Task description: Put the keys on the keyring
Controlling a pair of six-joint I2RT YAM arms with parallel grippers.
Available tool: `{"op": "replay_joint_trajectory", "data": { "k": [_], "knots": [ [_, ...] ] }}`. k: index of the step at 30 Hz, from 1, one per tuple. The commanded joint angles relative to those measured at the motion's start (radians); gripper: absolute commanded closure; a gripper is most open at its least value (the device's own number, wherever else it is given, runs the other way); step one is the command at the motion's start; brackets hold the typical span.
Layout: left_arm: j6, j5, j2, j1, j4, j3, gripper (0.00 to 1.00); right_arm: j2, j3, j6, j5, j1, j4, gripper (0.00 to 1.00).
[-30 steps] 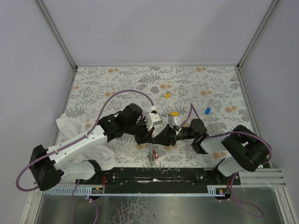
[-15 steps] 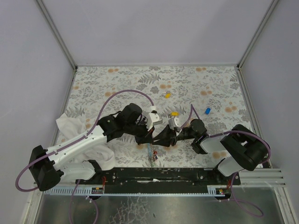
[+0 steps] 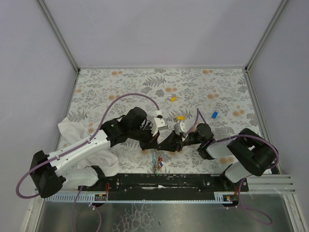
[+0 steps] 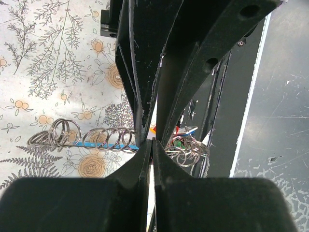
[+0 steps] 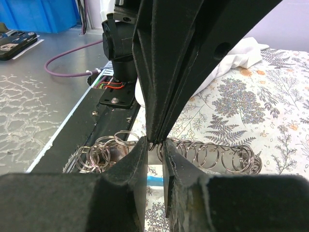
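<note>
Shows left hand (image 4: 152,145) pinched closed, right hand (image 5: 155,143) narrow, tip to tip. Shows keyring (image 4: 104,139) coils just below both tips, well above tabletop (image 4: 48,58).

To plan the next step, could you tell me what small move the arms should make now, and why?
Probably back the right gripper off toward the nearest yellow key: its tips meet the left gripper at the keyring, with no loose key visible between them.

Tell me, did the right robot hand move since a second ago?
No, not visibly. In the top view the right gripper stayed put, as did the yellow key.
</note>
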Motion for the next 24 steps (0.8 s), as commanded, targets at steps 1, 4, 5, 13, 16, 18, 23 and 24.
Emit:
{"op": "replay_joint_trajectory", "data": {
  "k": [1, 4, 5, 13, 16, 18, 23, 24],
  "knots": [
    [-0.001, 0.049, -0.04, -0.009, 0.124, 0.011, 1.0, 0.006, 0.014, -0.032, 0.005, 0.012, 0.04, 0.98],
    [-0.009, 0.041, -0.053, -0.01, 0.133, 0.006, 0.97, -0.015, 0.011, -0.057, 0.026, 0.012, -0.002, 1.0],
    [-0.014, 0.038, -0.06, -0.01, 0.138, 0.003, 0.92, -0.023, 0.009, -0.066, 0.035, 0.012, -0.021, 1.0],
    [-0.028, 0.057, -0.105, -0.007, 0.186, -0.03, 1.0, -0.05, 0.007, -0.098, 0.038, 0.011, -0.068, 1.0],
    [-0.043, 0.05, -0.095, -0.008, 0.185, -0.03, 1.0, -0.053, 0.005, -0.092, 0.04, 0.012, -0.062, 1.0],
    [-0.058, 0.037, -0.101, -0.008, 0.189, -0.031, 1.0, -0.063, 0.001, -0.097, 0.077, 0.012, -0.084, 1.0],
    [-0.189, -0.075, -0.145, -0.007, 0.293, -0.106, 0.75, -0.173, 0.002, -0.087, 0.289, 0.012, -0.301, 0.81],
    [-0.219, -0.089, -0.156, -0.007, 0.316, -0.125, 0.73, -0.211, 0.004, -0.083, 0.341, 0.012, -0.366, 0.77]
  ]
}}
